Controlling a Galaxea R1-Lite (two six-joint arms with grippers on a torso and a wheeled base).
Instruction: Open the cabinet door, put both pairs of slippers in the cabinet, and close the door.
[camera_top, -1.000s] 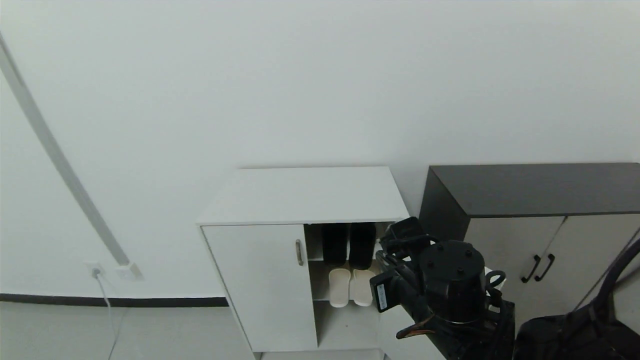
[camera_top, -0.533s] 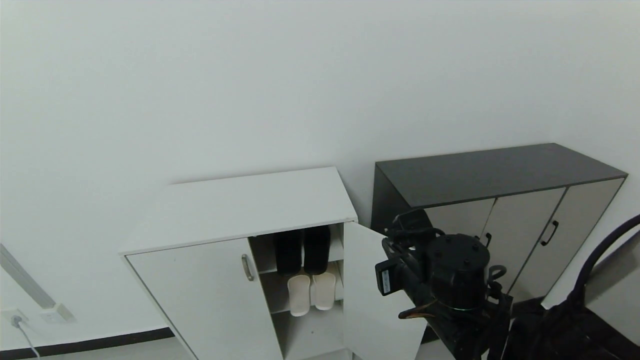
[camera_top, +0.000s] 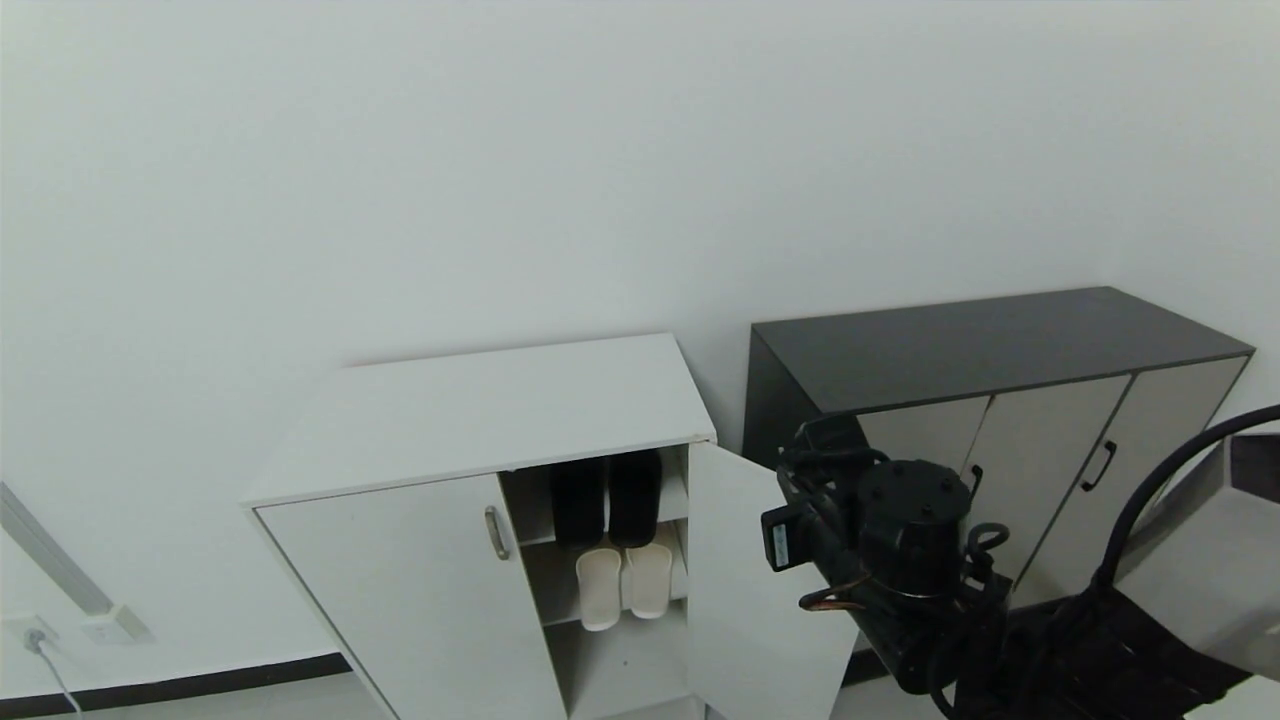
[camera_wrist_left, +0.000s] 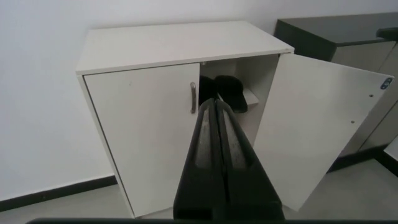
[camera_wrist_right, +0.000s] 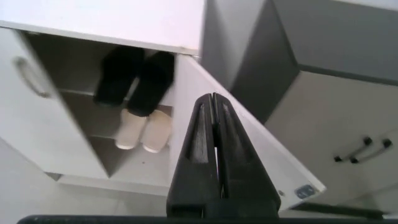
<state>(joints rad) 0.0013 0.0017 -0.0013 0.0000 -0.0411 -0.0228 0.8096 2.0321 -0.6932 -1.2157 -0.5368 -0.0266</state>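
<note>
The white cabinet (camera_top: 480, 410) stands against the wall with its left door (camera_top: 420, 590) closed and its right door (camera_top: 750, 590) swung open. Inside, a black pair of slippers (camera_top: 608, 497) sits on the upper shelf and a white pair (camera_top: 622, 580) on the shelf below. My right arm (camera_top: 890, 540) hangs just right of the open door. My right gripper (camera_wrist_right: 214, 102) is shut and holds nothing; it points at the door's (camera_wrist_right: 249, 143) inner face, with both pairs (camera_wrist_right: 134, 78) (camera_wrist_right: 144, 127) beyond. My left gripper (camera_wrist_left: 216, 102) is shut and bare, facing the cabinet front (camera_wrist_left: 143, 124).
A dark cabinet (camera_top: 980, 345) with grey doors stands right beside the white one. A wall socket with a white cable (camera_top: 30, 635) is low on the left. The left door carries a metal handle (camera_top: 492, 532).
The head camera turned between the earliest frame and now, shifting the whole scene left. Since half a second ago my right arm has drifted slightly right; the slippers and door are unchanged.
</note>
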